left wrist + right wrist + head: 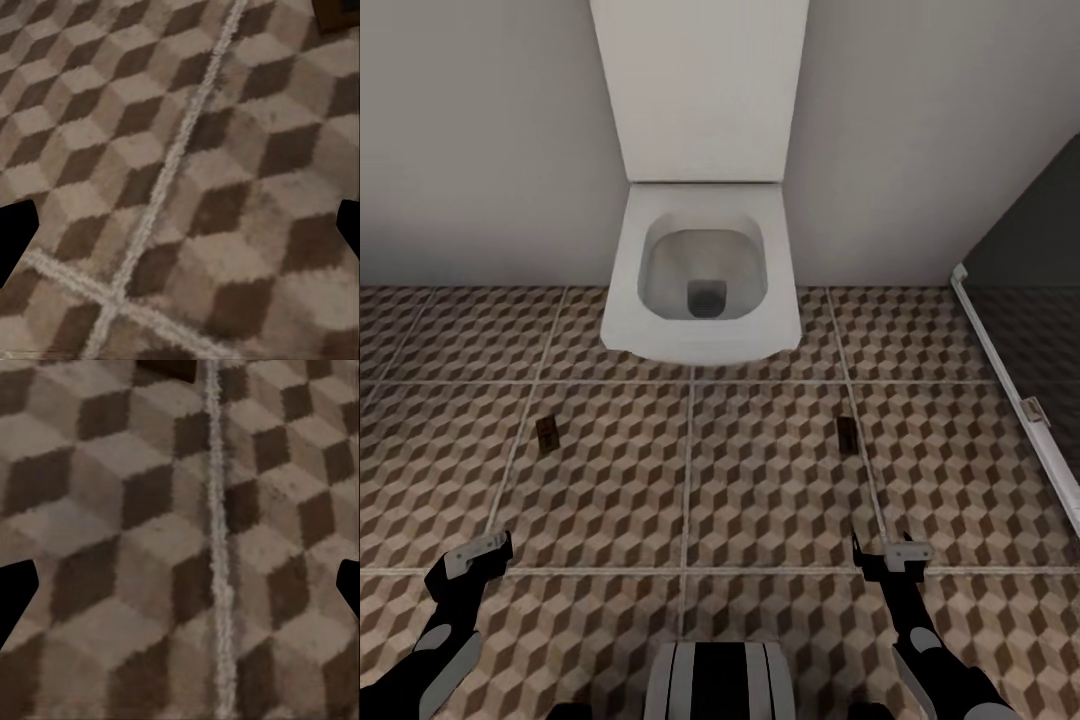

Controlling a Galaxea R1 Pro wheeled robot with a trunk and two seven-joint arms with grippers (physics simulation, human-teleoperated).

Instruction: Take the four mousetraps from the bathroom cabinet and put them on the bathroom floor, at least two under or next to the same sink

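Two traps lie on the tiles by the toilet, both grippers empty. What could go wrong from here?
1. Both mousetraps, left and right, lie on the floor before a toilet; no sink shows here, so the sink condition may go unmet.
2. They are small and dark on patterned tile, so the base could roll over them.

My arms: black segments broken by pale grey sleeve-like shells near the forearms, glossy render finish. Left hand (478, 562): black body, light grey plate across its upper face. Right hand (890, 556): black, thin dark fingers, with a small grey-white bracket at the tip. In both wrist views my fingertips (15, 236) (15, 600) read as plain black blunt wedges at the frame edges. My trunk (720, 680): rounded, striped in black and pale grey vertical bands. No cables, screws or markings legible.
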